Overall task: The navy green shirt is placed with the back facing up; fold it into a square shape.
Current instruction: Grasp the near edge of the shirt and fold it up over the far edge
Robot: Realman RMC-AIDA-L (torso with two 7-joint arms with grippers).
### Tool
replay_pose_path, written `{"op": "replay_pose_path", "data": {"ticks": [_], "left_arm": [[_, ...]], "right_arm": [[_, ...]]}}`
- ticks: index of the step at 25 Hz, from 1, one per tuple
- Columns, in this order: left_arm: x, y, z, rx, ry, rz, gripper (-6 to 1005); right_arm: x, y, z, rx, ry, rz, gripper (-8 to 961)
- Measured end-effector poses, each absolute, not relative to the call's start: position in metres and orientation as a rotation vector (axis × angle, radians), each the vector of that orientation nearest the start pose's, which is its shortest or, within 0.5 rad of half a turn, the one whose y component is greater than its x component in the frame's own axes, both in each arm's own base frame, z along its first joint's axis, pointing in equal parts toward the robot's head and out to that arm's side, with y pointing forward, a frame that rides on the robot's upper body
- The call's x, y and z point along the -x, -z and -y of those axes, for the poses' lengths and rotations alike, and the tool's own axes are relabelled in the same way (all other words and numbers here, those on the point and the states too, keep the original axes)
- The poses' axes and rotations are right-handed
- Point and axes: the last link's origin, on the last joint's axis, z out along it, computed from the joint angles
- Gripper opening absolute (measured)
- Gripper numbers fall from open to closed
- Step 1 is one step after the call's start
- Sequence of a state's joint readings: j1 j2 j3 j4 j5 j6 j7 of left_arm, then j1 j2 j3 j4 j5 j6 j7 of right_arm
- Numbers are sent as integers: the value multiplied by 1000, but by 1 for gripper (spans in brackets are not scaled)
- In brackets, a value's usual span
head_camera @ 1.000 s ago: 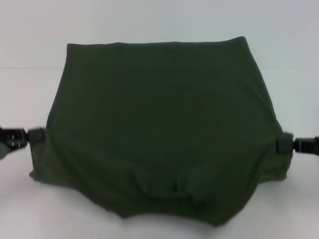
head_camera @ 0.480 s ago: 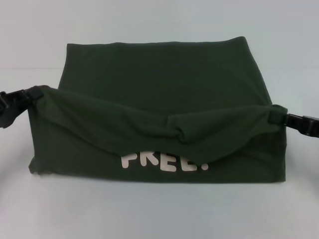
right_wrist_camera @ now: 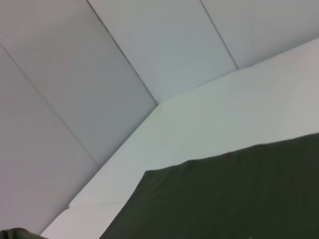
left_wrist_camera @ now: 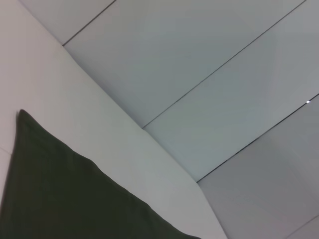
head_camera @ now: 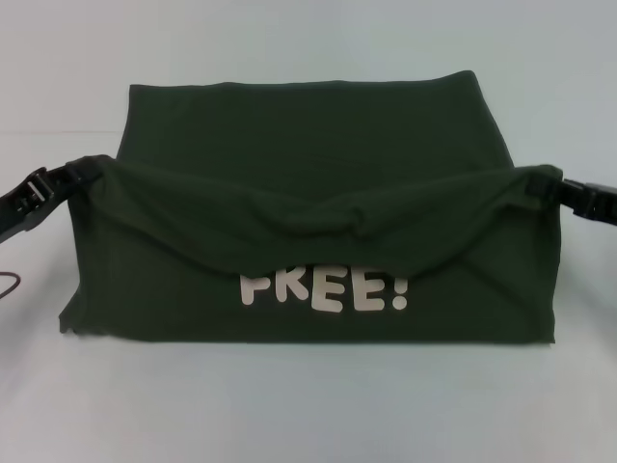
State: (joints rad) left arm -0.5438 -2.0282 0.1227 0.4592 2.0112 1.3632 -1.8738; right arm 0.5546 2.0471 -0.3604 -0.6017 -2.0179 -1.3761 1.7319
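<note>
The navy green shirt [head_camera: 308, 212] lies on the white bench [head_camera: 308, 405], its near edge lifted between the left hand [head_camera: 85, 172] and right hand [head_camera: 540, 183], each clamped on a corner; "FREE!" lettering [head_camera: 324, 289] shows beneath.

A white tabletop [head_camera: 289, 405] is lying under everything, a thin dark cable [head_camera: 8, 285] is curling at its left edge, and a pale panelled wall [left_wrist_camera: 209, 74] is rising behind

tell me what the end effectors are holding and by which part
Both hold the navy green shirt: the left end effector and right end effector each grip one end of its lifted near edge.
</note>
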Motion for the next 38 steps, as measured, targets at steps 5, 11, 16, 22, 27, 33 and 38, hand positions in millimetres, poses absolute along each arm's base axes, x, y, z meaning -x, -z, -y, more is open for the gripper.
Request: {"op": "replay_pose_path", "data": {"ticks": [5,11,16,22,27,33,38], "left_arm": [[324,-50,-363,1815,1138,1487,30],[321,-55,-374,1784,1138,1456,30],[323,-50,-382,1715,1113,1460,29],[319,-40,-391,1694,1072,1436,29],[318,-38,-397,1677,1040,1424,29],[315,-29,-401,1677,999,1402,29],[314,-23,-404,1665,973,1388,29]], "right_arm": [[-296,-51,-375,2129,-912,-1163,114],[-290,-54,-384,2109,-928,-1120,119],[-291,-42,-392,2091,-847,-1130,123],[-290,-31,-400,2073,-766,-1121,128],[-292,-32,-405,2038,-744,-1121,131],[-293,-27,-408,2022,-729,-1135,136],[-293,-20,-412,2023,-700,-1126,140]]}}
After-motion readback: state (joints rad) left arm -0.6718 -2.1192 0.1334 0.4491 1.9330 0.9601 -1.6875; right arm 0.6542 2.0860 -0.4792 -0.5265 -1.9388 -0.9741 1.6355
